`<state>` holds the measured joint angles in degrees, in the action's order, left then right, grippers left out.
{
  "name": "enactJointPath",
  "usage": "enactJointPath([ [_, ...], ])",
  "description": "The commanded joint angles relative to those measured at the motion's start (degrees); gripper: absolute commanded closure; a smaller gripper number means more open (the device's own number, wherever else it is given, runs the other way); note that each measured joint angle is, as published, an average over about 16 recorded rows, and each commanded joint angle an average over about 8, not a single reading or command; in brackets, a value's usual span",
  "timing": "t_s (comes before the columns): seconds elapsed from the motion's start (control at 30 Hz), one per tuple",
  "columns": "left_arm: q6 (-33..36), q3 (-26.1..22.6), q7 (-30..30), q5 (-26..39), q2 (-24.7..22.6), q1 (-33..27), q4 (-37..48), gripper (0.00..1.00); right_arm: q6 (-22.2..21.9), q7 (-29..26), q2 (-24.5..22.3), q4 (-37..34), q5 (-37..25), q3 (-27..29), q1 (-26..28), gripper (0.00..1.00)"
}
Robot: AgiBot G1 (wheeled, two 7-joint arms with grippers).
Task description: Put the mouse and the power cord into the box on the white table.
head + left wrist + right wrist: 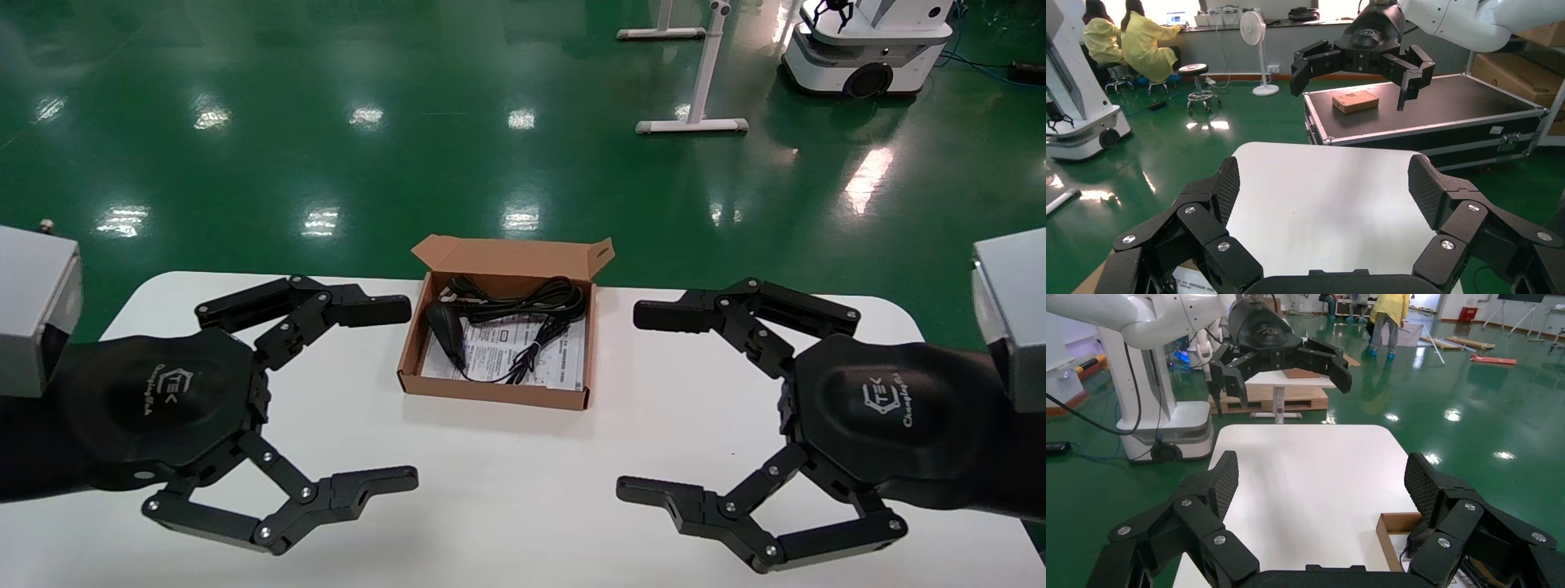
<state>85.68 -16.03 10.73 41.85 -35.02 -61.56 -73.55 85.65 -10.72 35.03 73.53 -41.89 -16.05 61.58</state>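
both claws spread, box loaded

left gripper [396, 396] and right gripper [645, 400], fingers apart, flank the shallow brown cardboard box [494, 390] on the large white table [507, 490], bare tabletop between. inside: small black oval mouse [448, 328] and thin coiled black power cord [523, 300], flap lid upright.

Head view overhead, wrist views facing inward; all share white table [523, 490]

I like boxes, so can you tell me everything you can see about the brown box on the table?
The box is shallow brown cardboard, open, its flap lid standing up at the far side. It sits flat mid-table on the white table, between both open grippers, touched by neither. Inside lie a printed white sheet, the mouse and the power cord.
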Motion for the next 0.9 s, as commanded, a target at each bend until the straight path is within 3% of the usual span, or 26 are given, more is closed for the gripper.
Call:
enactJointPath([
  [0.03, 0.0, 0.0, 0.0, 0.0, 0.0, 0.0, 0.0, 0.0, 0.0, 0.01, 0.0, -0.01, -0.01, -0.01, 0.01, 0.0],
  [0.9, 0.0, 0.0, 0.0, 0.0, 0.0, 0.0, 0.01, 0.0, 0.01, 0.01, 0.0, -0.02, -0.01, -0.01, 0.02, 0.0],
])
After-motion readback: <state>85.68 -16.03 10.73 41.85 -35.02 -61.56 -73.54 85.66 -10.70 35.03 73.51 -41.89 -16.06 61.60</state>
